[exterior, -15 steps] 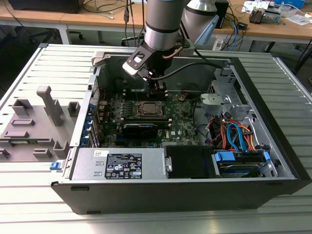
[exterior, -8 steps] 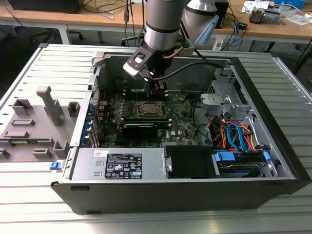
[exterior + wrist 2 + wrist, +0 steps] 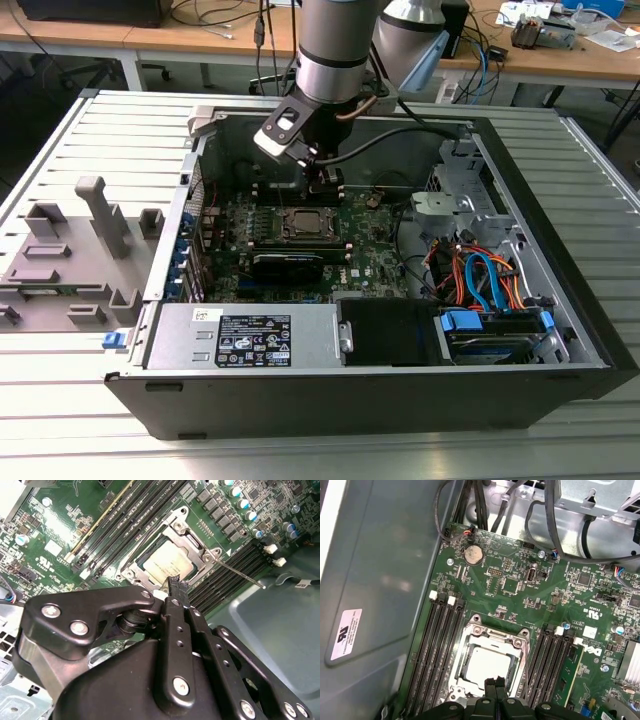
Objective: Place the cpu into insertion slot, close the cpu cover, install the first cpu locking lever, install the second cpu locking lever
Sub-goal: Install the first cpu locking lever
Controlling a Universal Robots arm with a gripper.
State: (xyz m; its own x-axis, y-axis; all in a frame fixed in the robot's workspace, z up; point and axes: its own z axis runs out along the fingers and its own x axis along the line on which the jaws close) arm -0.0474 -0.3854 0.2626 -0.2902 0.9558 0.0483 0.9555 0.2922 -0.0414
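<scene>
The cpu (image 3: 487, 662), a silvery square chip, lies in the insertion slot (image 3: 470, 680) on the green board, also seen in the second wrist view as cpu (image 3: 167, 562). The cpu cover (image 3: 492, 632), a silvery frame, lies flat around it, with the chip showing through its window. My gripper (image 3: 495, 682) is shut, its black fingertips (image 3: 176, 584) pressed together with nothing between them, just above the socket's edge. A thin metal locking lever (image 3: 242, 575) slants out from a socket corner over the memory slots. In the exterior view the gripper (image 3: 325, 182) hangs over the far side of the slot (image 3: 305, 222).
Long black memory slots (image 3: 437, 645) flank the socket on both sides. The open computer case (image 3: 560, 200) walls it in, with cables (image 3: 480, 275) and a drive cage at the exterior view's right. A grey fixture (image 3: 70, 250) stands on the table at the exterior view's left.
</scene>
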